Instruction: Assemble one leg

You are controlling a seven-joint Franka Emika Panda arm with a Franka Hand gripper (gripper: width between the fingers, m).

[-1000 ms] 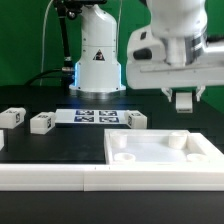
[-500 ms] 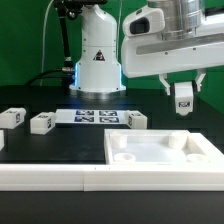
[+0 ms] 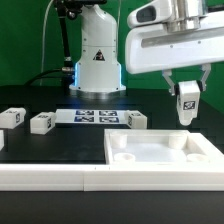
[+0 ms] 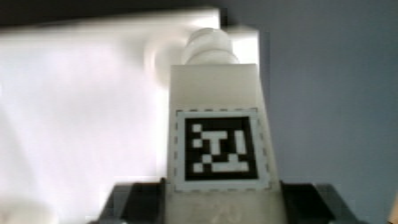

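Note:
My gripper (image 3: 187,92) is shut on a leg (image 3: 186,103), a small white post with a black-and-white tag, held upright in the air above the far right corner of the large white tabletop piece (image 3: 160,152). In the wrist view the leg (image 4: 221,110) fills the middle, its tag facing the camera, with the dark fingers (image 4: 135,198) pressed on both sides of it and the tabletop piece (image 4: 80,120) below. Four more legs lie on the black table: three at the left and one beside the marker board.
The marker board (image 3: 95,116) lies flat at the table's back, in front of the robot's white base (image 3: 97,60). A white rail (image 3: 50,177) runs along the front edge.
The gripper has risen with the leg in it and shifted slightly; the leg now hangs clear above the tabletop piece's far corner.

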